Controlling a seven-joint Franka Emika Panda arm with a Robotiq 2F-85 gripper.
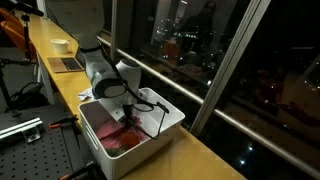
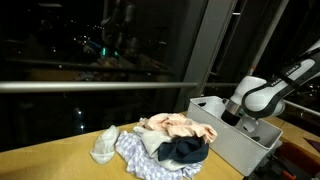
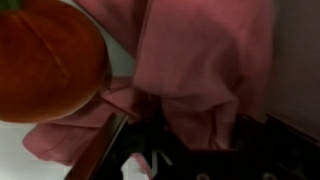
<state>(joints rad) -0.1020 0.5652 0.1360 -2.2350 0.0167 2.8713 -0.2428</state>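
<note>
Down in the white bin [image 1: 170,118] at the lower middle of the frame, the jaws hang over the pink cloth [image 3: 200,70], how far closed I cannot tell, and a pinch on one loose fold could slip off or drag the orange round thing [image 3: 45,55] along.

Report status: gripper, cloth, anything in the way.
Gripper down inside white bin, jaws unclear. Pink cloth right beneath it. Orange round object beside cloth.

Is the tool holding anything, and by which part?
Cannot tell: the tool is down at the crumpled pink cloth in the white plastic bin; its grip is hidden.
</note>
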